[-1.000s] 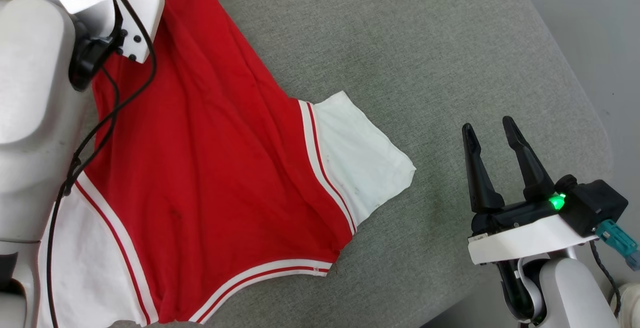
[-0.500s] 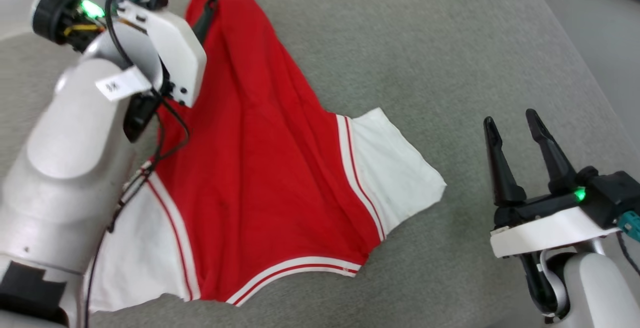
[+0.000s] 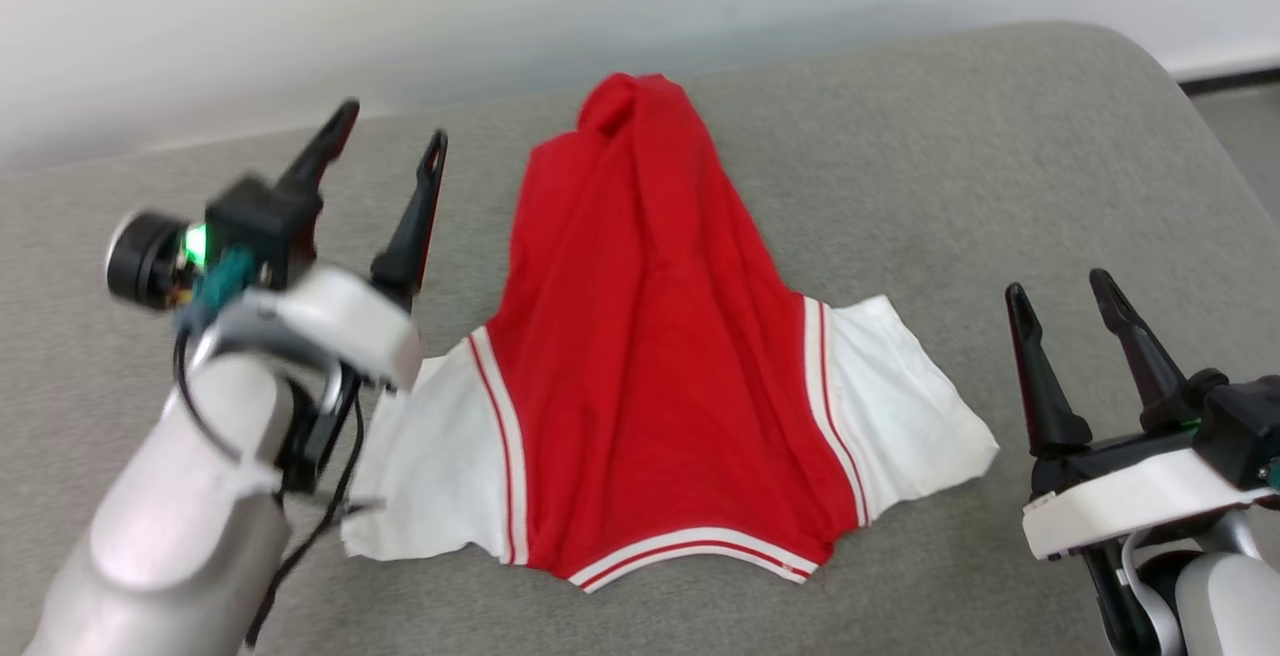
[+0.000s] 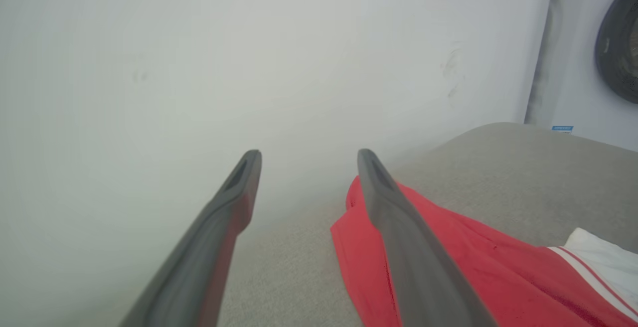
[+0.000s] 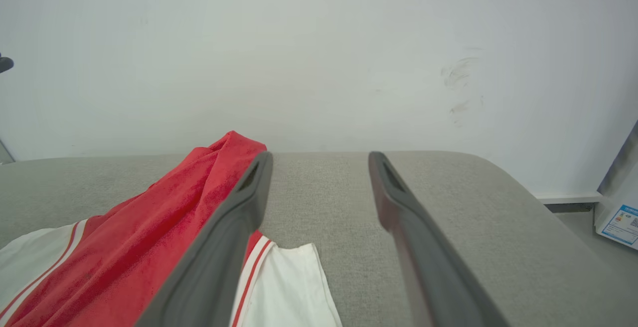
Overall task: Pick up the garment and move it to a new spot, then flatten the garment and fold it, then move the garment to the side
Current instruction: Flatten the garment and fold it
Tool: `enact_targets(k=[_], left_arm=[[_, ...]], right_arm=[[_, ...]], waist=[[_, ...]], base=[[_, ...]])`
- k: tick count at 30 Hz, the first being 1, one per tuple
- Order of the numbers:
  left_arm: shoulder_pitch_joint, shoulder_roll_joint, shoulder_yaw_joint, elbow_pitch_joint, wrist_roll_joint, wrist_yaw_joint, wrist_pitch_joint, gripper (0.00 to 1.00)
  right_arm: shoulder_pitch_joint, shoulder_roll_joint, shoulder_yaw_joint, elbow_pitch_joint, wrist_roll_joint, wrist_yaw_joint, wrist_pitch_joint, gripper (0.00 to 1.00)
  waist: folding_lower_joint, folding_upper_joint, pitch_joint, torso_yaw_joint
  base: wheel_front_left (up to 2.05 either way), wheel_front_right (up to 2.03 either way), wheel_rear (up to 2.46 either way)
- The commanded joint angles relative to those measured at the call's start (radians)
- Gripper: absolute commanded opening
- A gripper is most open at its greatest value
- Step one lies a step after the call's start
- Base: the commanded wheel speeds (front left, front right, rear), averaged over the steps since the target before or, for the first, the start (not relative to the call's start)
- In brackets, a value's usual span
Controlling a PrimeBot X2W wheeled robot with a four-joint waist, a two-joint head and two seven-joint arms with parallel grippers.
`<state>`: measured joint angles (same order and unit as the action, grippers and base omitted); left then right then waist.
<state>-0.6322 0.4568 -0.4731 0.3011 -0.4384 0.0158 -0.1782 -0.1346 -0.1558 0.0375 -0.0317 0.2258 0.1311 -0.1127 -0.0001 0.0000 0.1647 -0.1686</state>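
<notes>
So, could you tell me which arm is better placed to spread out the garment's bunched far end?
Probably the left: the left gripper, open, hovers beside the garment's bunched end, while the right gripper sits back near the white sleeve.

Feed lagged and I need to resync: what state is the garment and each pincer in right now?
garment: lies on the grey top, bunched to a peak at its far end, sleeves spread, unfolded, unheld.
left pincer: open, empty, left of the garment, apart from it.
right pincer: open, empty, right of the garment, apart from it.
</notes>
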Motion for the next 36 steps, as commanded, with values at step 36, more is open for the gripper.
enact_targets(k=[36], left_arm=[[0.551, 0.256, 0.013, -0.574, -0.124, 0.307, 0.605, 1.0]], right_arm=[[0.038, 0.017, -0.011, -0.051, -0.012, -0.001, 0.009, 1.0]], waist=[[0.0001, 0.0, 0.104, 0.045]], base=[[0.0, 0.0, 0.0]])
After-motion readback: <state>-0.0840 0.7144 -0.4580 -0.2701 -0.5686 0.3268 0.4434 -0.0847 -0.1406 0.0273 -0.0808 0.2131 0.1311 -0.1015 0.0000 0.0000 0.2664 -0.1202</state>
